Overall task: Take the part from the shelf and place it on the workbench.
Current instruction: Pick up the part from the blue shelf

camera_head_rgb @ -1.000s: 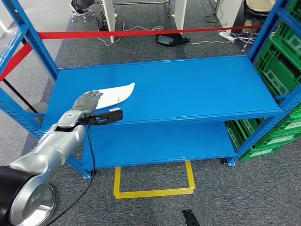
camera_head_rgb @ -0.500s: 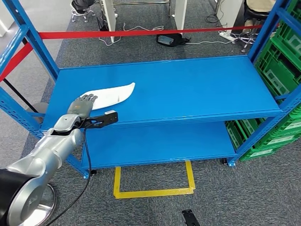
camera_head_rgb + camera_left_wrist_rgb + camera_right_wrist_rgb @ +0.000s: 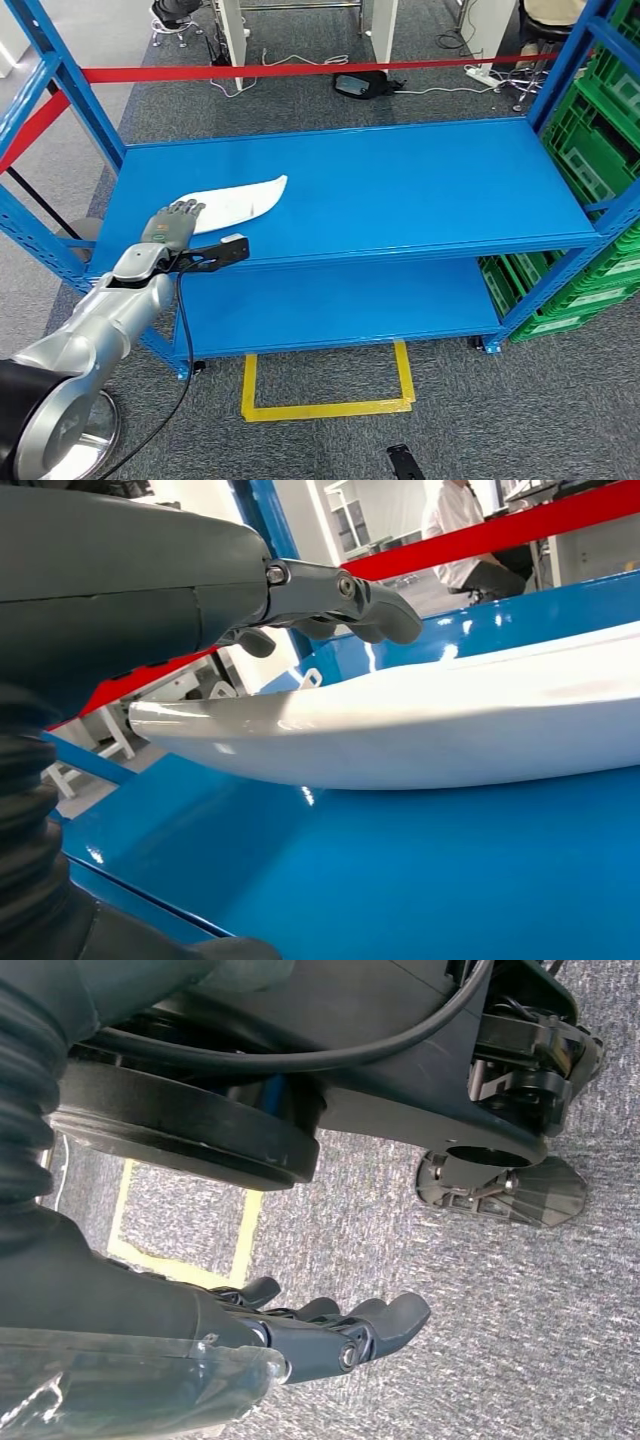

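Note:
The part (image 3: 240,199) is a long, white, curved panel lying flat on the left half of the blue shelf's top deck (image 3: 407,180). My left hand (image 3: 173,222) reaches in at the part's near left end, fingers stretched out and apart, holding nothing. In the left wrist view the fingers (image 3: 343,592) hover just over the tip of the part (image 3: 453,725), with the thumb lower down by the shelf edge. My right hand (image 3: 332,1335) hangs at my side above the grey carpet, fingers extended and empty.
A lower blue deck (image 3: 340,305) sits under the top one. Green crates (image 3: 596,150) are stacked at the right. A red barrier tape (image 3: 302,70) runs behind the shelf. A yellow rectangle (image 3: 324,408) marks the floor in front. A person (image 3: 460,530) sits far behind.
My left hand has drawn back a little toward me, off the part's end, then stayed still. The part has not moved.

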`<state>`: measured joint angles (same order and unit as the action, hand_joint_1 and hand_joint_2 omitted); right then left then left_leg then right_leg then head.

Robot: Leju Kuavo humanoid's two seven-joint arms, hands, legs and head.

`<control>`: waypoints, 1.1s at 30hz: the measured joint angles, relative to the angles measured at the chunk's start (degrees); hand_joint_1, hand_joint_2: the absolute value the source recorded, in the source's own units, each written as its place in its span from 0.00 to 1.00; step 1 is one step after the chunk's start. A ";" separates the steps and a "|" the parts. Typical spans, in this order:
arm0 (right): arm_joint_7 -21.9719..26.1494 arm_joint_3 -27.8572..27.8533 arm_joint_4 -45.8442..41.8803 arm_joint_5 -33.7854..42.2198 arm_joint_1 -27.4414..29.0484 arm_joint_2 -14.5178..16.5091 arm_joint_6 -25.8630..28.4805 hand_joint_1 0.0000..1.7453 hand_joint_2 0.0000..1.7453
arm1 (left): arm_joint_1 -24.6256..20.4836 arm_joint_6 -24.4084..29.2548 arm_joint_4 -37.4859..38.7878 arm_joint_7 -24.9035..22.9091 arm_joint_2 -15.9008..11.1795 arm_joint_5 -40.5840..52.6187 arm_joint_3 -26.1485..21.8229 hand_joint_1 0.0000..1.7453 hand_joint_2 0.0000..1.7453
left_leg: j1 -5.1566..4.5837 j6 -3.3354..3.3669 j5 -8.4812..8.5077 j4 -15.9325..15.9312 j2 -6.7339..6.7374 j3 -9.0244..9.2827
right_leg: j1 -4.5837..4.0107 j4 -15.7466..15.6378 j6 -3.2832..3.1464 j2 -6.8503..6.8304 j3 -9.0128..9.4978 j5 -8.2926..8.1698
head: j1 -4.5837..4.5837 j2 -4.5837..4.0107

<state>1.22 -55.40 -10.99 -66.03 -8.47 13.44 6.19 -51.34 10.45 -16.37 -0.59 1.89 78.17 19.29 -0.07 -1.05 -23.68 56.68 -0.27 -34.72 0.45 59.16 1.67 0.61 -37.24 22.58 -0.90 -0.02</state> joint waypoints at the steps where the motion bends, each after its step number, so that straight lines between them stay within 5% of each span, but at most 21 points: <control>1: 0.01 0.01 0.00 0.00 0.00 0.00 -0.01 0.00 1.00 | 0.04 0.21 0.01 -0.04 -0.04 0.03 -0.03 0.00 1.00 | 0.00 0.00 0.00 0.00 0.00 0.00 | 0.00 0.00 0.00 0.00 0.00 0.00 | 0.01 0.00; 2: 0.01 0.01 0.00 -0.01 0.00 0.00 -0.01 0.00 1.00 | 0.09 0.49 0.02 -0.06 -0.09 0.04 -0.07 0.01 1.00 | 0.00 0.00 0.00 0.00 0.00 0.00 | 0.00 0.00 0.00 0.00 0.00 0.00 | 0.00 0.00; 6: 0.01 0.00 0.00 -0.04 0.01 0.00 0.00 0.00 1.00 | 0.45 1.96 0.04 -0.10 -0.27 -0.13 -0.46 0.98 1.00 | 0.00 0.00 0.00 0.00 0.00 0.00 | 0.00 0.00 0.00 0.00 0.00 0.00 | 0.00 0.00; 33: -0.01 -0.21 0.00 -0.33 -0.08 -0.02 0.41 0.00 1.00 | 1.36 4.14 0.05 0.14 -0.44 -0.81 -3.27 1.00 1.00 | -0.01 0.00 0.01 0.00 0.01 0.03 | 0.01 0.00 -0.01 0.02 0.01 -0.01 | 0.01 0.01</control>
<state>1.21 -55.61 -10.99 -66.36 -8.55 13.42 6.60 -49.97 14.59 -16.31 -0.45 1.44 77.36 16.03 -0.08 -1.04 -23.67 56.68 -0.27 -34.69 0.47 59.15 1.66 0.63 -37.24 22.57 -0.90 -0.02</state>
